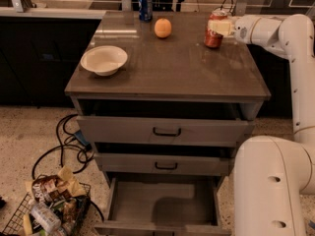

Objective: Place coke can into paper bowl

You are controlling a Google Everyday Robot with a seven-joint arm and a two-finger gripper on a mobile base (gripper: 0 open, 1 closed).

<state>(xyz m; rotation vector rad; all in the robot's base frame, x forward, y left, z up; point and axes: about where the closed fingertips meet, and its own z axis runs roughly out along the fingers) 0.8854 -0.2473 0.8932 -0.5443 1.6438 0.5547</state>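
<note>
The red coke can (213, 37) is at the back right of the grey cabinet top (167, 68), upright, at or just above the surface. My gripper (217, 26) reaches in from the right and is shut on the can's upper part, hiding part of its side. The off-white paper bowl (104, 60) sits empty near the left edge of the cabinet top, well to the left of the can and nearer the front.
A dark blue can (144, 5) stands at the back edge and an orange fruit (163, 27) lies between it and the coke can. Below, the bottom drawer (162, 203) is pulled open. A wire basket of trash (47, 210) and cables lie on the floor at the left.
</note>
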